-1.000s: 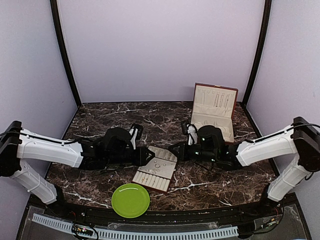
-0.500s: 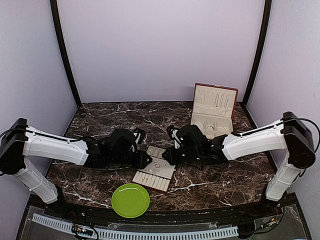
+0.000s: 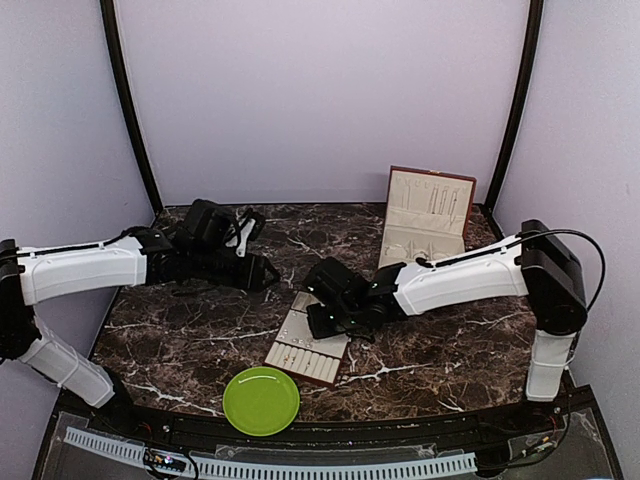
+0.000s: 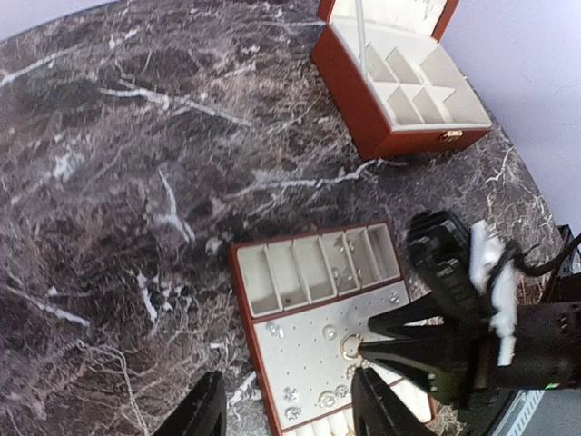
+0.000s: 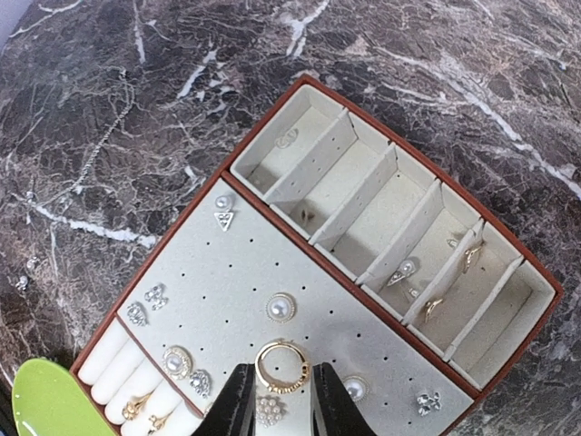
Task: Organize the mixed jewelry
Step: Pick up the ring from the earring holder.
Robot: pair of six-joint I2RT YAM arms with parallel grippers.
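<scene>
Presently, the right gripper [image 5: 281, 377] is low over the tray [image 5: 245, 263], tips just above its perforated cream pad. A gold ring [image 5: 283, 365] sits between the two fingertips [image 5: 234, 409]. Jaws narrow, hardly more than the ring's own width apart. Cannot tell whether they pinch the ring or it merely lies on the pad between them. The left wrist view agrees: ring right at the black tips.

Left gripper [image 3: 268, 272] is up off the table [image 3: 190, 340], to the left of the tray and farther back, pointing toward it. Jaws wide, nothing between them.

Jewelry, on the tray:
- pearl studs [image 5: 280, 307] and sparkly studs scattered over the pad, apart from one another
- a pearl with a small triangle piece just below it, near the pad's far corner
- small earrings [image 5: 404, 271] in the slots along the far edge, toward the right end; one tiny ring-like bit in the leftmost slot
- gold pieces tucked into the padded rolls at the near left corner

Jewelry, off the tray:
- a few tiny silvery bits on the marble, left of the tray, too small to make out

Green plate [image 3: 261, 400] is at the front edge, just in front of the tray. Reddish-brown box [image 3: 428, 225] is at the back right, open with its lid upright, well apart from the tray.
</scene>
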